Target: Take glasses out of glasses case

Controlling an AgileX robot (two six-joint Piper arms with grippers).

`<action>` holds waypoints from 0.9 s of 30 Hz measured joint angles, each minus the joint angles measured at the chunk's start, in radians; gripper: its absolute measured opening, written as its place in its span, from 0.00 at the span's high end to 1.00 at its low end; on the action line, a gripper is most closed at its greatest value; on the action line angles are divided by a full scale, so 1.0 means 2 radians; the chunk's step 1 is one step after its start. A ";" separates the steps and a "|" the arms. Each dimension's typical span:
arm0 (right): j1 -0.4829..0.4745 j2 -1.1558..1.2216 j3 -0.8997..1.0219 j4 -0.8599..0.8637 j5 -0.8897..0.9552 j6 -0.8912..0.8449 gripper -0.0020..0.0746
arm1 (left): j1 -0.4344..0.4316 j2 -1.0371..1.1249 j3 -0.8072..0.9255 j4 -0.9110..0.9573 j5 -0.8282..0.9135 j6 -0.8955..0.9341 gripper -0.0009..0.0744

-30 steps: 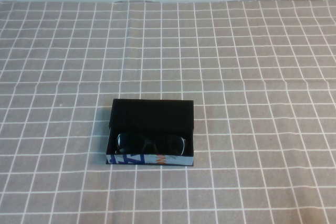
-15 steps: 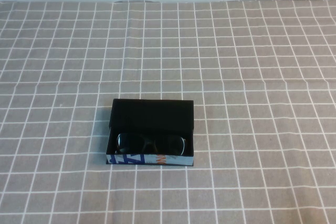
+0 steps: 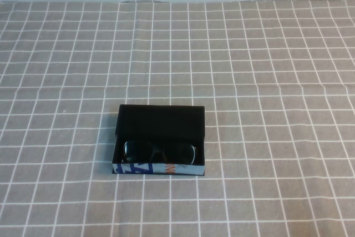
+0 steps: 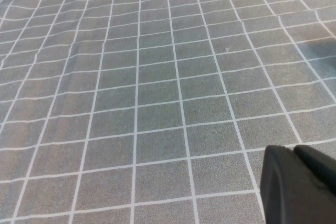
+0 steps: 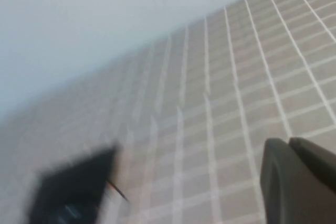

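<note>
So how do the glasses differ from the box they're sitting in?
The black thick-framed glasses are narrower than the flat rectangular glasses case and lie inside it. The glasses have shiny dark lenses; the case has a matte black lid, standing open behind them. The case's front wall is light blue with dark blue and orange marks, while the glasses are plain. Both are mostly black. Neither gripper appears in the high view.

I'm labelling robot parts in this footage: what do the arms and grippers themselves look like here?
Little shows. Neither arm appears in the high view. The left gripper shows in the left wrist view only as a matte black, rounded block at the corner. The right gripper looks alike in the right wrist view: dark, smooth, rounded. No cables or markings show.
</note>
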 joint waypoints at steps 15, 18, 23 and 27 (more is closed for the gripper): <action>0.000 0.039 -0.031 0.175 0.052 0.002 1.00 | 0.000 0.000 0.000 0.000 0.000 0.000 0.99; 0.000 0.126 -0.091 0.108 0.132 0.028 1.00 | 0.000 0.000 0.000 0.000 0.000 0.000 0.99; 0.000 0.288 -0.197 -0.031 0.273 0.057 1.00 | 0.000 0.000 0.000 0.000 0.000 0.000 0.99; 0.000 0.412 -0.285 -0.096 0.333 0.040 1.00 | 0.000 0.000 0.000 0.000 0.000 0.000 0.99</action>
